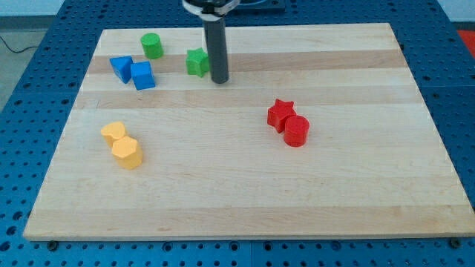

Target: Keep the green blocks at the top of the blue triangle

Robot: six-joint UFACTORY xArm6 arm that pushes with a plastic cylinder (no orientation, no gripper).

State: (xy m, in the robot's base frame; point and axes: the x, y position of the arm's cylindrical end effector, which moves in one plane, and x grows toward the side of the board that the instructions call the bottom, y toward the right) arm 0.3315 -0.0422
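Bystander blocks around the tool (220,80)

A red star (280,113) lies to the view's right of and below the tool, touching a red cylinder (296,131) on its lower right. Well apart, to the view's lower left of the tool, a yellow block (113,133) of unclear shape touches a yellow hexagonal block (127,153) just below it. A blue cube (142,75) sits to the tool's left. All rest on a pale wooden tabletop (334,185), on a blue perforated base (460,74).

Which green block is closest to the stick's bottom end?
The green star-shaped block. It sits right beside my tip, on the tip's left in the view. The green cylinder block is farther off, toward the view's left.
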